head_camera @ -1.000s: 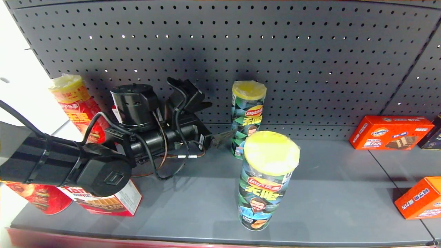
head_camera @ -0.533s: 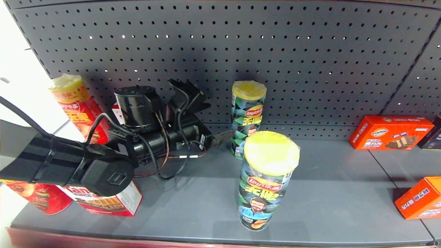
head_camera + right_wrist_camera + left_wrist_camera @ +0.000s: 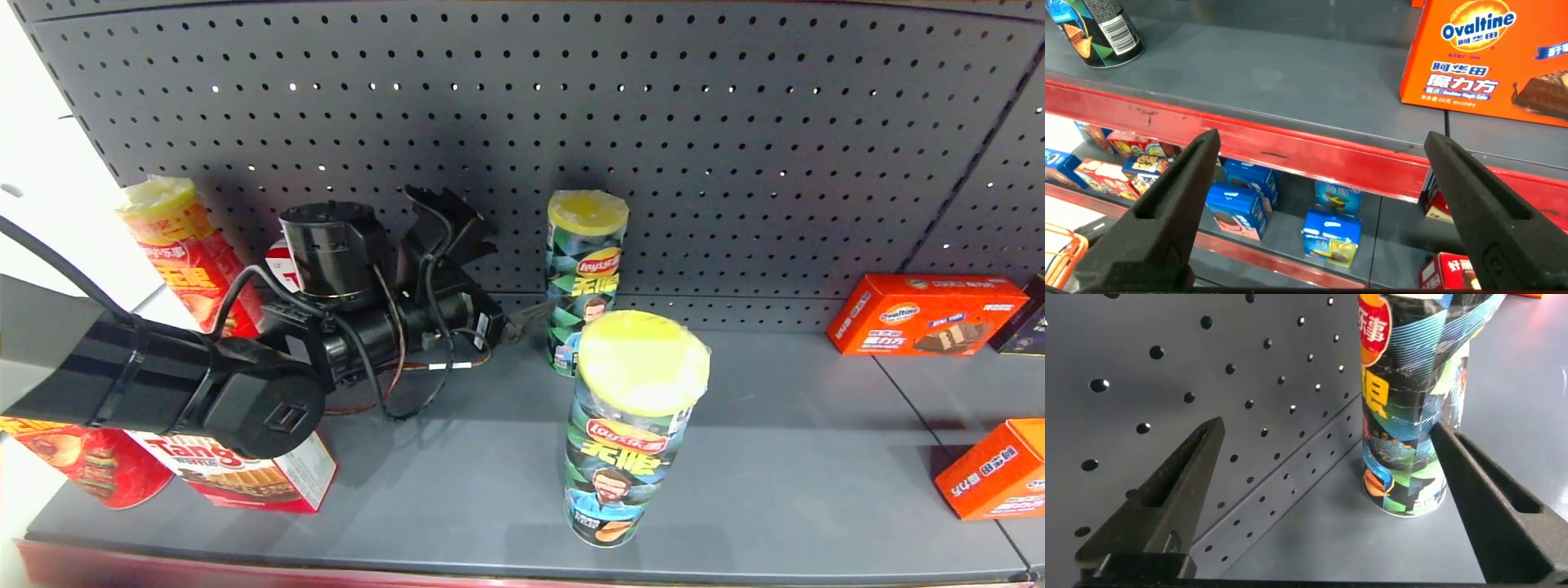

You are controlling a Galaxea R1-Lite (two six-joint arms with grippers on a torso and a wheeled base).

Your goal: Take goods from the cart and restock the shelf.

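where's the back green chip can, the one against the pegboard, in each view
head view: back green chip can upright at centre, by the pegboard, just past the left tool.
left wrist view: same can close ahead of the open tool, beside the pegboard.
right wrist view: not this one; the can near the red front edge is the front can.
shared landmark: the grey shelf board.

Dark grey pegboard back panel (image 3: pixel 522 122) — light shows as pinpricks through some holes. Flat grey shelf board (image 3: pixel 457 490) below it, section seam at right. Red front lip (image 3: pixel 1315 151) on the board — lower tier (image 3: pixel 1392 229) beneath. White wall (image 3: pixel 33 163) far left.
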